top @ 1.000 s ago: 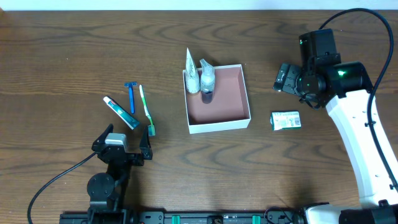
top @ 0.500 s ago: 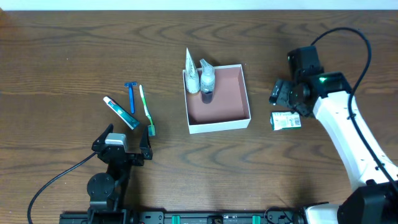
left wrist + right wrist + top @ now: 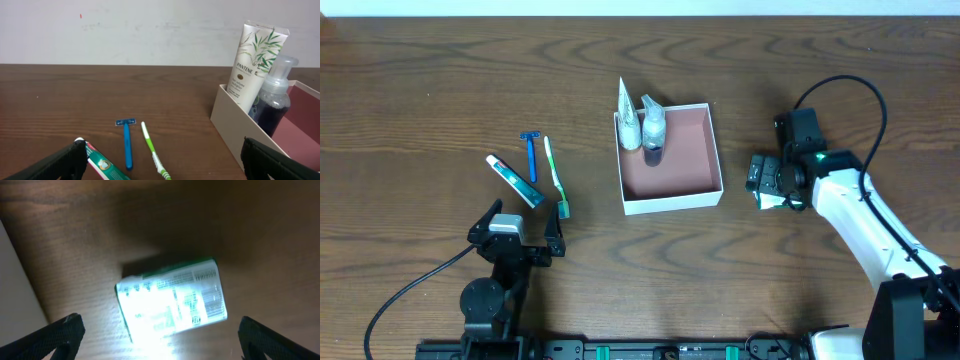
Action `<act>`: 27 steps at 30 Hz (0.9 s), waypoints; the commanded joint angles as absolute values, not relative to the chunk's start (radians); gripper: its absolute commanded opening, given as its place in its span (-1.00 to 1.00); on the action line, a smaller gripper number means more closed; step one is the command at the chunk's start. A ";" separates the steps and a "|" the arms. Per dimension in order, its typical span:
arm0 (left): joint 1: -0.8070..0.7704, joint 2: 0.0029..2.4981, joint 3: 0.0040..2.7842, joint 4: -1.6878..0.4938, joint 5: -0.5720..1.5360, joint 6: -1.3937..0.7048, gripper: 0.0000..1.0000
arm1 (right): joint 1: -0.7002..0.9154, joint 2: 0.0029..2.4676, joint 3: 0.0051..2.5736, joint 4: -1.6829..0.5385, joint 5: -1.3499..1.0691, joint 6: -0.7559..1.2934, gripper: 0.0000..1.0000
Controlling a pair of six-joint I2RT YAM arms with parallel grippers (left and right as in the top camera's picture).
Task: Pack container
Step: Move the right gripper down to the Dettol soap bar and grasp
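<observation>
The container (image 3: 716, 150), a square white box with a reddish-brown inside, sits mid-table; a white Pantene tube (image 3: 628, 115) and a dark pump bottle (image 3: 652, 130) stand in its far-left corner, also in the left wrist view (image 3: 252, 60). My right gripper (image 3: 767, 180) is open, directly above the small green-and-white carton (image 3: 172, 300), which lies flat on the table between the fingers. My left gripper (image 3: 516, 238) is open and empty, low at the front left, facing a toothpaste tube (image 3: 513, 180), a blue razor (image 3: 531, 152) and a green toothbrush (image 3: 555, 177).
The container's near white wall (image 3: 235, 125) shows at the right of the left wrist view. Its edge (image 3: 15, 280) shows at the left of the right wrist view. Cables trail from both arms over the dark wooden table.
My right arm has swung down and toward the front-left, bringing its open gripper from behind the carton to right over it. The left arm and the toiletries have not moved.
</observation>
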State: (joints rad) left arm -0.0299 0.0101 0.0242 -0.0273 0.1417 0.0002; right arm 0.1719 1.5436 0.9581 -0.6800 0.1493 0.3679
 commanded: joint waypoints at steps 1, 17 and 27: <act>-0.034 0.004 0.004 -0.056 0.141 0.000 0.96 | 0.147 1.544 0.906 -0.629 0.142 0.205 0.98; -0.034 0.004 0.004 -0.056 0.141 0.000 0.96 | 0.046 1.545 0.789 -0.428 -0.056 0.068 0.99; -0.034 0.004 0.004 -0.056 0.141 0.000 0.96 | 0.045 1.545 0.787 -0.408 -0.117 0.035 0.99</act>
